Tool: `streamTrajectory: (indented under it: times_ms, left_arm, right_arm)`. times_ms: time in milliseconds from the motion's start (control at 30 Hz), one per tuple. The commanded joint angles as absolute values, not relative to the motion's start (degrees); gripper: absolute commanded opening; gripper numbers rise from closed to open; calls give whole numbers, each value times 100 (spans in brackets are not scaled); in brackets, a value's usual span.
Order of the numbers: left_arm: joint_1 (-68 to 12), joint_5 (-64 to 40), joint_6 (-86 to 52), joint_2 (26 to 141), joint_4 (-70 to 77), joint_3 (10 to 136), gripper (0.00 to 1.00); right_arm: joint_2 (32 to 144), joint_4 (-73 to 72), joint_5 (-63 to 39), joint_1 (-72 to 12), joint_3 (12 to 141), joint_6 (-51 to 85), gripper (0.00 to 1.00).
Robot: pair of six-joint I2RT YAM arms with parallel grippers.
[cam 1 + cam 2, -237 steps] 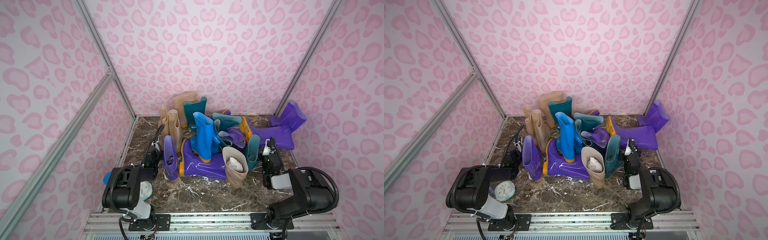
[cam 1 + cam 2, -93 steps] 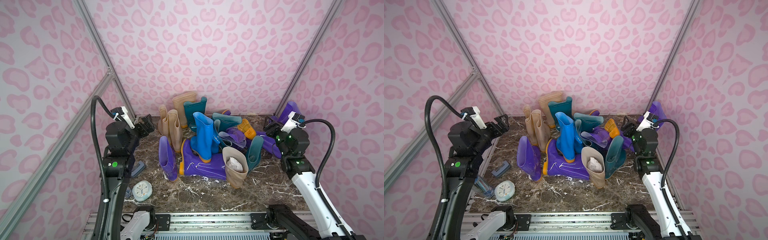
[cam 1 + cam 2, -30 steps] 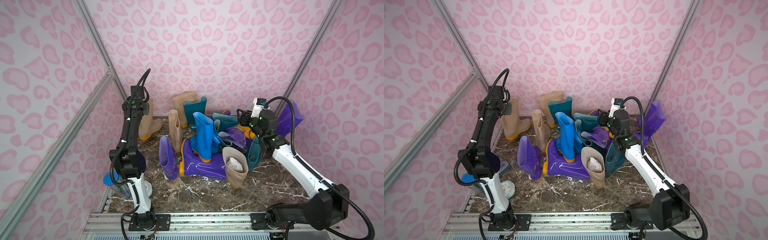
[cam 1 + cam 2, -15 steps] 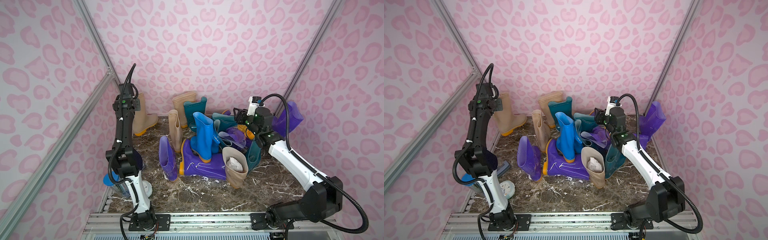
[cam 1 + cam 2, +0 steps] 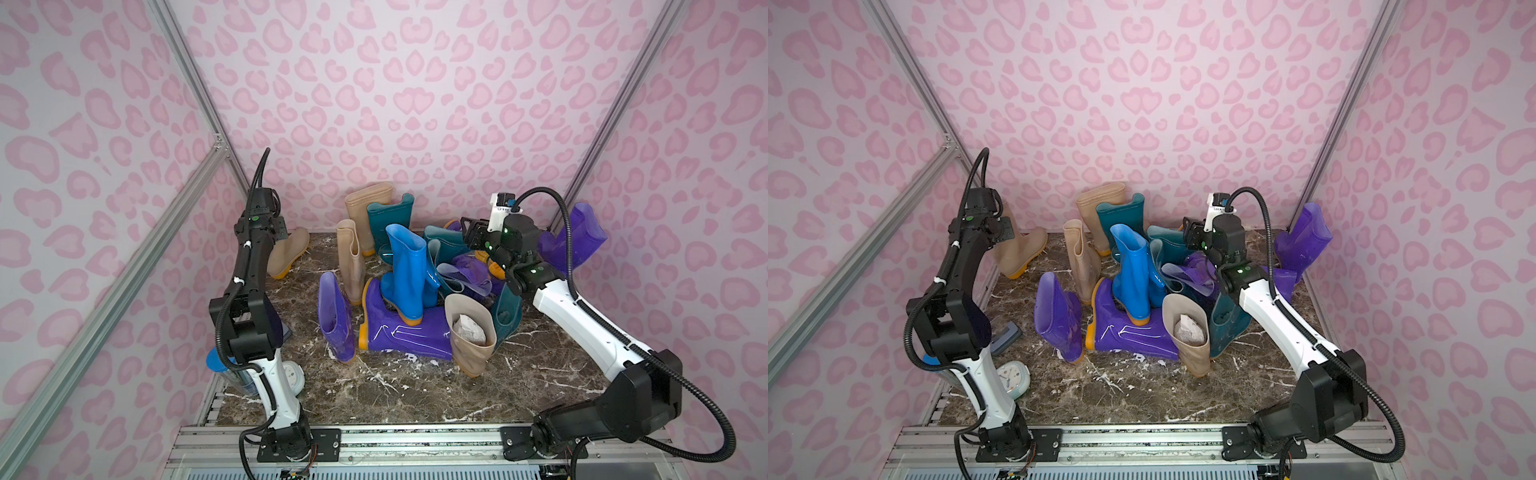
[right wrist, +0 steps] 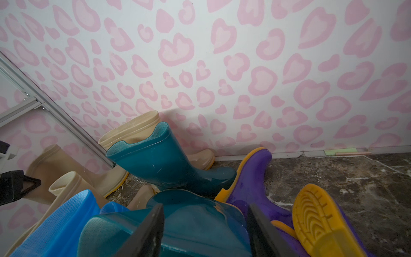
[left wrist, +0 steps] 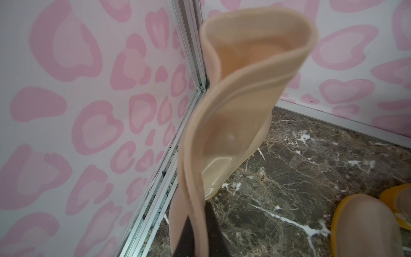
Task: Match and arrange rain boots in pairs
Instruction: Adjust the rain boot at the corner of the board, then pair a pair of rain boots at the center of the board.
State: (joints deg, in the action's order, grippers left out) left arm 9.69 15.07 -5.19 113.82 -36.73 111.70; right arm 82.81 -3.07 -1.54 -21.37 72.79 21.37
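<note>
Taking the back wall (image 5: 415, 104) as 12 o'clock and the arm bases as 6, the left gripper (image 7: 195, 224) is clamped on the cuff of a tilted beige boot (image 5: 291, 249) at about 10 o'clock, close to the aluminium post (image 7: 189, 33) in the corner. The wrist view shows the cuff pinched flat between the dark fingers (image 7: 213, 231). Whether its yellow sole rests on the marble tabletop (image 5: 415, 386) cannot be told. The right gripper (image 6: 205, 224) is released, its jaws apart and holding nothing, over a lying teal boot (image 5: 444, 245) at about 1 o'clock; whether the fingers touch that boot cannot be told. The other boots crowd the middle of the tabletop. A bright blue boot (image 5: 405, 270) stands upright at the centre with its sole on a flat purple boot (image 5: 399, 332) lying on its side at 6 o'clock of it. A standing purple boot (image 5: 334, 320) is just beside that one at 9 o'clock, and a stuffed beige boot (image 5: 469, 332), with paper in its mouth, is at 3 o'clock. A slim beige boot (image 5: 349, 257) stands at 10 o'clock of the blue one. At 12 o'clock a tall beige boot (image 5: 368, 208) and an upright teal boot (image 5: 388, 216) stand by the wall. A leaning purple boot (image 5: 577, 237) rests in the 2 o'clock corner. At 8 o'clock, behind the left arm, are a clear cylinder (image 5: 220, 365) and a white clock (image 5: 293, 374).
</note>
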Motion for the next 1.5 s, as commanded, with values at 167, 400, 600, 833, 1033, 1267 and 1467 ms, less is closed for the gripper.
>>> streamTrajectory:
  times_ms: [167,400,600,833,1033,1267,1467]
  left_arm:
    - [970,821,-866,11189,-3700,11347,2]
    - [967,840,-888,11117,-3715,10903,2]
    - [968,606,-1020,10754,-3639,10676,11]
    - [967,247,-1072,10552,-3956,10918,79]
    - [805,-34,-1142,10154,-4482,11290,87]
    - [-505,-473,-878,9490,-4899,11020,89]
    - [-1347,-215,-1069,9567,-4902,10554,92]
  right_arm:
    - [8100,-377,-124,-2153,7113,2098,61]
    - [7989,-401,-190,-2153,6964,2152,61]
    - [7920,-369,-169,-2153,6991,2118,62]
    - [7775,-337,-133,-2153,6908,2101,67]
    - [7586,-251,-20,-2153,6918,1980,70]
    - [7359,-366,1,-2153,6725,1951,72]
    - [7297,-395,-131,-2159,6668,1876,75]
